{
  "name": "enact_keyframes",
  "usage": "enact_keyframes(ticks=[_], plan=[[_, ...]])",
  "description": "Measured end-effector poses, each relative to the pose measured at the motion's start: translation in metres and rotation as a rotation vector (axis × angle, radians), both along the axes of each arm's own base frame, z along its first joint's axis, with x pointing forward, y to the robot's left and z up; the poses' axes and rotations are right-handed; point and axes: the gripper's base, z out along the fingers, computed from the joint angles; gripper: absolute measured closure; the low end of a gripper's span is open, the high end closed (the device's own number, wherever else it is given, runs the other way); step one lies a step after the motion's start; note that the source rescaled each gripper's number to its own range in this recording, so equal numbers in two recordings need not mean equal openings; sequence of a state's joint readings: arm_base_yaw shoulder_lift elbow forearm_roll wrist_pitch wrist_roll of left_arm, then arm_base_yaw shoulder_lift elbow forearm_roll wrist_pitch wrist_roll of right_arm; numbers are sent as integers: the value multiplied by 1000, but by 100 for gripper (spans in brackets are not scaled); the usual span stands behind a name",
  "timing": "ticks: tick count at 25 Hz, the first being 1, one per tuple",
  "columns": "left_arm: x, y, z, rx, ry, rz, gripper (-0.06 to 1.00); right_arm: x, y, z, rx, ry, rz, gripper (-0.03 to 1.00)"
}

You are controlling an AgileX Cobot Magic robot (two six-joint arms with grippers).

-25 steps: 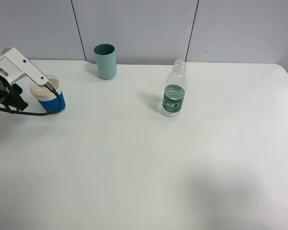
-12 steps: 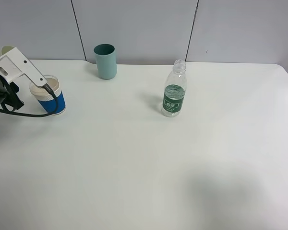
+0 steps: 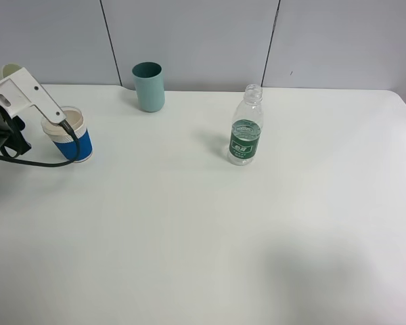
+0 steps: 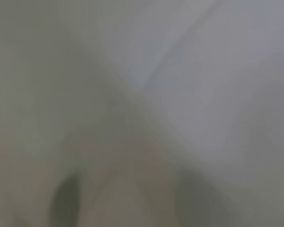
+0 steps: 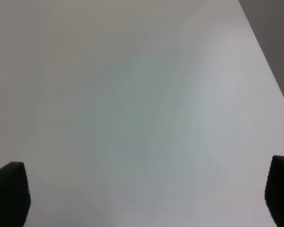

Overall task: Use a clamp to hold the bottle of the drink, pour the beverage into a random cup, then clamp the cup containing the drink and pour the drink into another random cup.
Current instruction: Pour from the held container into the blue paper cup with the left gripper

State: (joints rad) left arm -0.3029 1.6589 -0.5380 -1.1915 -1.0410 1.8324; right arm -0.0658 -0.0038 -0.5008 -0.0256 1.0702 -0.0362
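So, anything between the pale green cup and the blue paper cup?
Nothing visible. Only the left arm's white bracket overlaps pale green cup and blue paper cup; teal cup and bottle stand aside.

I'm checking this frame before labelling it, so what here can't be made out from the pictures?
- Left wrist view: wholly blurred; nothing nameable.
- Left gripper: fingers outside the exterior high view, past the white wrist bracket at the left edge.
- Pale yellow-green cup: only its rim shows above that bracket.
- Blue paper cup: contents hidden by bracket and cable.
- Bottle: liquid level too faint to read.
- Right gripper: only two dark finger tips, cut by the edges.
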Motion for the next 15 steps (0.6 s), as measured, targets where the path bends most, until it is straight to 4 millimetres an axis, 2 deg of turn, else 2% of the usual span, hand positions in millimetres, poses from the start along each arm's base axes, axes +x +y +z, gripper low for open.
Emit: enact_keyframes(ticks=[15], plan=[[1,1,6,78,-19,-6,92,0,0,0,0,0,0,-3]])
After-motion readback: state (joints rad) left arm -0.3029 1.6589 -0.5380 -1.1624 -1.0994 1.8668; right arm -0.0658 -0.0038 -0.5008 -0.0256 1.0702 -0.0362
